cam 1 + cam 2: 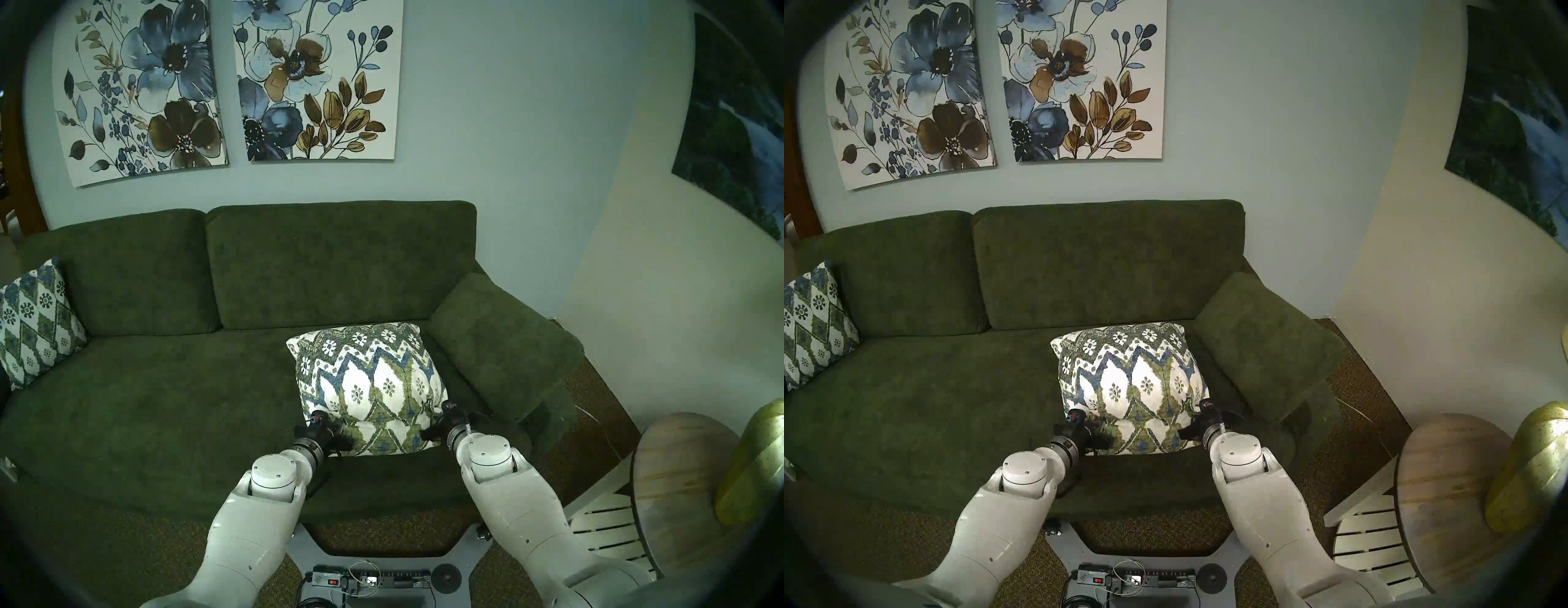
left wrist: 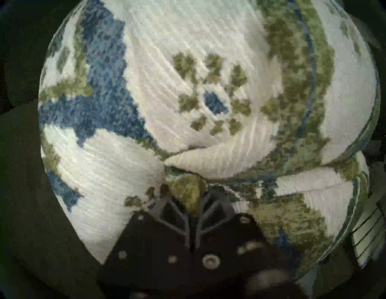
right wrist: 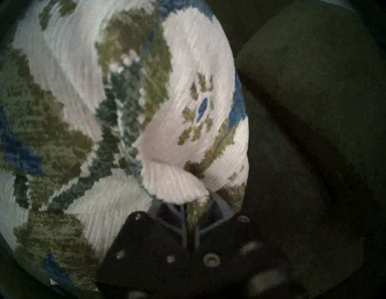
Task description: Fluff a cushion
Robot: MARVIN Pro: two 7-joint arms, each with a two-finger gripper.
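On the green sofa, right half: that's where your work sits.
Sofa (image 1: 140, 407): dark green, fills the middle of both head views; two back cushions, padded armrest (image 1: 505, 352) at its right end.
Wall art (image 1: 229, 85): two floral canvases above the sofa back, blue/brown flowers.
Side table (image 1: 679, 479): round, wood top, lower right of the head view, w/ a yellow-green object (image 1: 751, 463) at the frame edge; can't tell what it is.
Cushion (image 1: 369, 382): cream weave, olive + blue zigzags, small flowers. You've got it on the seat, just beside the armrest, back edge near the right back cushion. Looks propped up toward the head cam, near edge creased between the two grippers. Can't tell if the near edge is on the seat or lifted off.
Second cushion (image 1: 34, 322): similar pattern, bluer, far left end of sofa, leaning on the back; well apart from yours.
L gripper (image 2: 189, 200): at the near-left corner; jaws pinched tight on a fold of cushion fabric, olive patch bunched between the fingers (image 2: 167, 205).
R gripper (image 3: 199, 205): at the near-right corner, jaws clamped on a gathered fold of fabric too; dark sofa to its right in the wrist view.
Both wrists: angled down + fwd into the cushion.
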